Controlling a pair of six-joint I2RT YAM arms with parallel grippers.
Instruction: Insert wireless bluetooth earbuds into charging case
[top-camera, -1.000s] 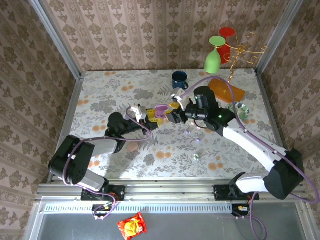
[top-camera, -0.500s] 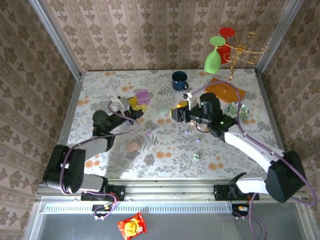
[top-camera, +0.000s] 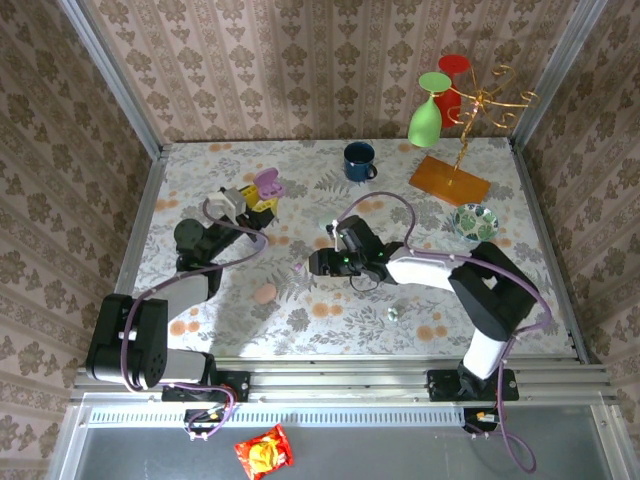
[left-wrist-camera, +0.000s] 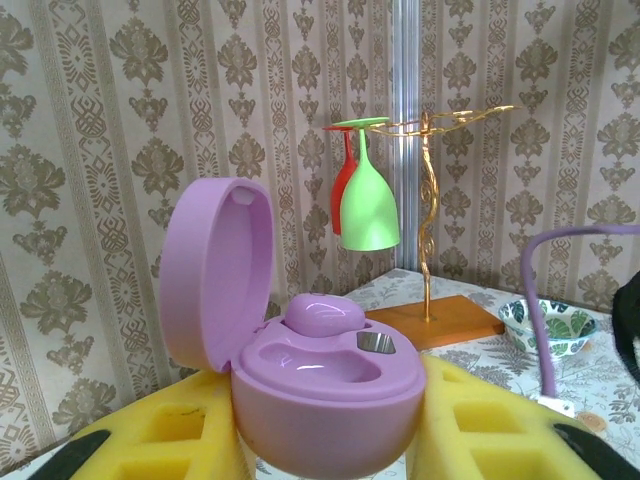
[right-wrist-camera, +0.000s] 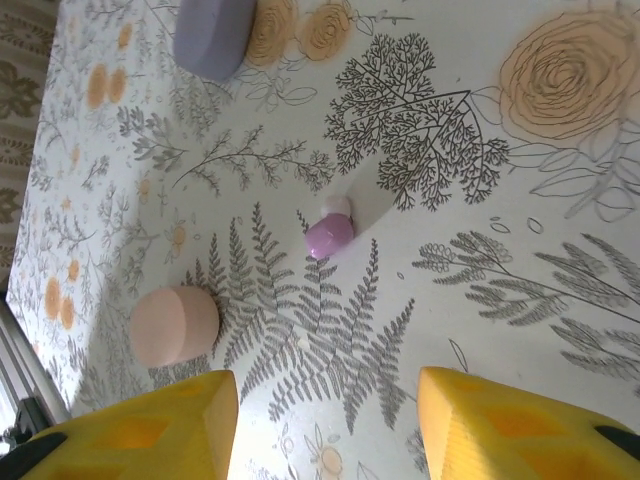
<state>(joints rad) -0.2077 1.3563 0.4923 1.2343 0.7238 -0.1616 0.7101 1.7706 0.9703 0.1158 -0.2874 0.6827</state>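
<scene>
My left gripper (top-camera: 255, 200) is shut on the purple charging case (left-wrist-camera: 325, 400), lifted at the back left with its lid (left-wrist-camera: 215, 270) open. One purple earbud (left-wrist-camera: 325, 312) sits in the case, beside an empty hollow. My right gripper (right-wrist-camera: 330, 430) is open, low over the table, with nothing between its yellow fingers (right-wrist-camera: 170, 420). A loose purple earbud (right-wrist-camera: 328, 232) lies on the table just ahead of it, at the gripper's left in the top view (top-camera: 298, 266). A tiny pale bud (top-camera: 392, 313) lies nearer the front.
A pink pebble (right-wrist-camera: 175, 325) lies left of the right fingers, and a lavender pebble (right-wrist-camera: 213, 35) farther off. A blue mug (top-camera: 359, 160), a wire rack on an orange base (top-camera: 449, 180) with a hanging green goblet (top-camera: 425, 118), and a patterned bowl (top-camera: 474, 221) stand at the back right.
My left arm has drawn back to the left with the case. The right arm has swung left and dropped low over the table, near the loose purple earbud.
</scene>
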